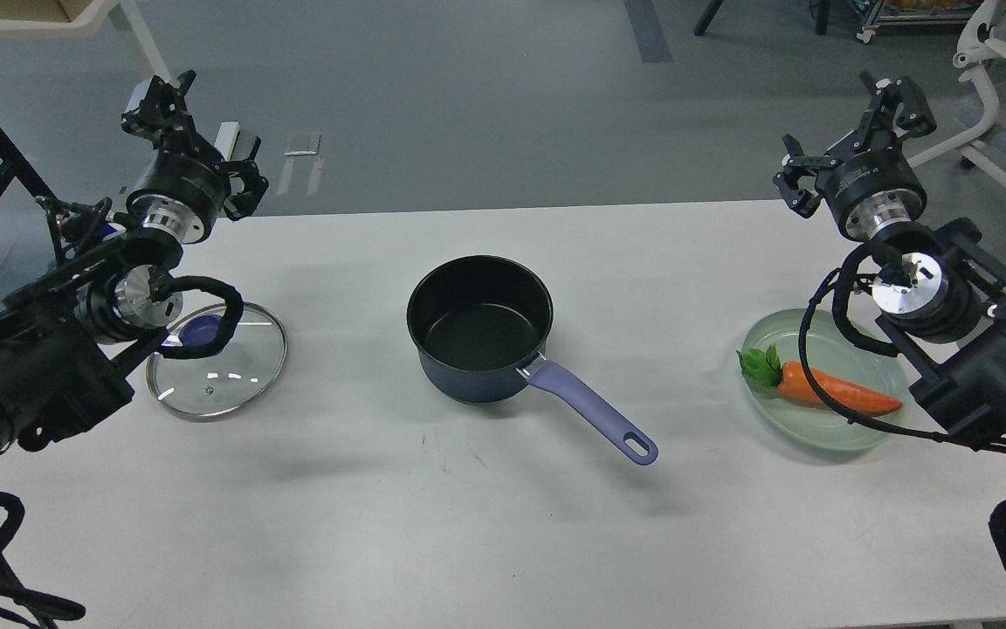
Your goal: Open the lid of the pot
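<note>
A dark blue pot point(479, 328) with a purple handle stands uncovered and empty in the middle of the white table point(468, 524). Its glass lid point(219, 354) with a blue knob lies flat on the table to the left, partly behind my left arm. My left gripper point(193, 127) is open and empty, raised at the table's back left, well behind the lid. My right gripper point(857, 122) is open and empty, raised at the back right.
A pale green plate point(826, 419) with a toy carrot point(835, 395) sits at the right, partly under my right arm's cable. A white chair point(992, 79) stands beyond the table at the back right. A white table leg point(141, 35) is at the back left.
</note>
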### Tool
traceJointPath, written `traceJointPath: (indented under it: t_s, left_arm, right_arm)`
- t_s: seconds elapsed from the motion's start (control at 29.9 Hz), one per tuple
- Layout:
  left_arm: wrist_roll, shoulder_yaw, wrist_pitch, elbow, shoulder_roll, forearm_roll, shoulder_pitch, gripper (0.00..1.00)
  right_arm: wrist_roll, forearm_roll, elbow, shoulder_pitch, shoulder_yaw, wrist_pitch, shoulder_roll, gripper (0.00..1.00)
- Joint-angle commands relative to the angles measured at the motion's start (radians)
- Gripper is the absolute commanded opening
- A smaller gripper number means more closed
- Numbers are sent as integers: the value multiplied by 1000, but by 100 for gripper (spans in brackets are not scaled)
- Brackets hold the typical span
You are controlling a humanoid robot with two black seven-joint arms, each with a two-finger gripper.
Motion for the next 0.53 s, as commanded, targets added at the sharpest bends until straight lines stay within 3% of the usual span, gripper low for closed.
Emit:
traceJointPath:
  t_s: [0.0,0.17,0.5]
  left_arm:
    - [10,-18,-5,-9,6,1,17,99]
    - [9,-15,2,-9,7,5,17,99]
    - [10,-6,2,1,12,10,20,100]
  right_arm:
    - [-9,4,-9,-16,83,17,32,99]
    - [-8,7,-87,-13,101,70,60,99]
    - [18,5,-98,-8,83,70,67,100]
